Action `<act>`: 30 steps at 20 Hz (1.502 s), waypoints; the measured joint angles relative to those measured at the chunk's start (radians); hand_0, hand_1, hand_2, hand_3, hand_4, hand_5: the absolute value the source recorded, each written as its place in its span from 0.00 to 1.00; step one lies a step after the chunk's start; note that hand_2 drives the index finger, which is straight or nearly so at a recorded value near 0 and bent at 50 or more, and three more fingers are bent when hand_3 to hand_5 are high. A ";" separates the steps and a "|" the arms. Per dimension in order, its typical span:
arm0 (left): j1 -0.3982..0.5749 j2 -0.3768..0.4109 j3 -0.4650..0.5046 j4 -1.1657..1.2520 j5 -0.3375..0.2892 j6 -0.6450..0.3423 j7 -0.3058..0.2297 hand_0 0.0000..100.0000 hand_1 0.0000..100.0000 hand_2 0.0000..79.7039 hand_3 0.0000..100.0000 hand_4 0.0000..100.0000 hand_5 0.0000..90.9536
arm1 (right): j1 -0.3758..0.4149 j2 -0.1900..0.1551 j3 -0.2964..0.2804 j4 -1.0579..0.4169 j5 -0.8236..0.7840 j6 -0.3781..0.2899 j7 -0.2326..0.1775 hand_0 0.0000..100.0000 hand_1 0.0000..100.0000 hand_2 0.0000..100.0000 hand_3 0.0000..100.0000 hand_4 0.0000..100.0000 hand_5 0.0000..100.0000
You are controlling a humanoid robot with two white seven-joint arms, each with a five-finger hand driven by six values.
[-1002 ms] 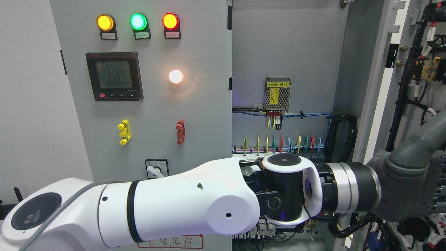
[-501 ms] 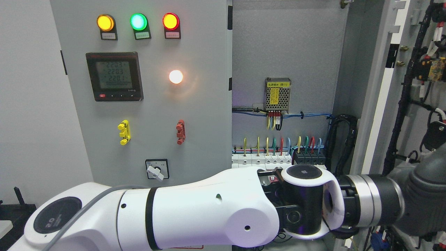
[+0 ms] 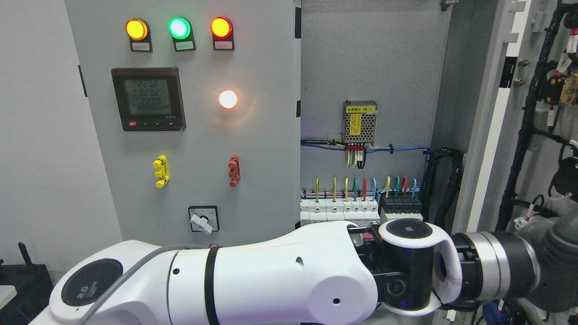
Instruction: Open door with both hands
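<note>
Across the right edge of the head view, the open door point(image 3: 533, 113) is standing swung wide, its grey frame edge and inner face showing black cable bundles and small parts. Beside it, the cabinet interior point(image 3: 365, 67) is lying exposed, with a yellow-labelled power supply point(image 3: 359, 122) and a row of breakers point(image 3: 356, 210) wired in several colours. At the left, the fixed panel point(image 3: 189, 126) is carrying three lit lamps, a digital meter point(image 3: 148, 99) and a rotary switch point(image 3: 203, 220).

Compared with half a second ago, the left arm point(image 3: 271, 284) is sitting lower and further right, uncovering the breaker row. The door is also showing more of its inner wiring.

The left hand point(image 3: 553, 271) is being cut off by the right edge, a dark grey mass only, so its fingers cannot be made out.
</note>
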 measured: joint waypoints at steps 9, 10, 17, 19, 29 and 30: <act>0.021 0.039 0.006 -0.004 -0.001 0.014 -0.019 0.00 0.00 0.00 0.00 0.03 0.00 | 0.000 0.000 0.000 0.000 0.000 0.000 0.000 0.11 0.00 0.00 0.00 0.00 0.00; 0.027 0.055 0.006 -0.010 -0.003 0.015 -0.030 0.00 0.00 0.00 0.00 0.03 0.00 | 0.000 0.000 0.000 0.000 0.000 0.000 0.000 0.11 0.00 0.00 0.00 0.00 0.00; 0.124 0.198 0.041 -0.085 -0.062 0.064 -0.111 0.00 0.00 0.00 0.00 0.03 0.00 | 0.000 0.000 0.000 0.000 0.000 0.000 0.000 0.11 0.00 0.00 0.00 0.00 0.00; 0.167 0.252 0.062 -0.120 -0.082 0.088 -0.129 0.00 0.00 0.00 0.00 0.03 0.00 | 0.000 0.000 0.000 0.000 0.000 0.000 0.000 0.11 0.00 0.00 0.00 0.00 0.00; 0.398 0.549 0.129 -0.308 -0.170 0.112 -0.158 0.00 0.00 0.00 0.00 0.03 0.00 | 0.000 0.000 0.000 0.000 0.000 0.000 0.000 0.11 0.00 0.00 0.00 0.00 0.00; 0.422 0.580 0.133 -0.323 -0.180 0.114 -0.158 0.00 0.00 0.00 0.00 0.03 0.00 | 0.000 0.000 0.000 0.000 0.000 0.000 0.000 0.11 0.00 0.00 0.00 0.00 0.00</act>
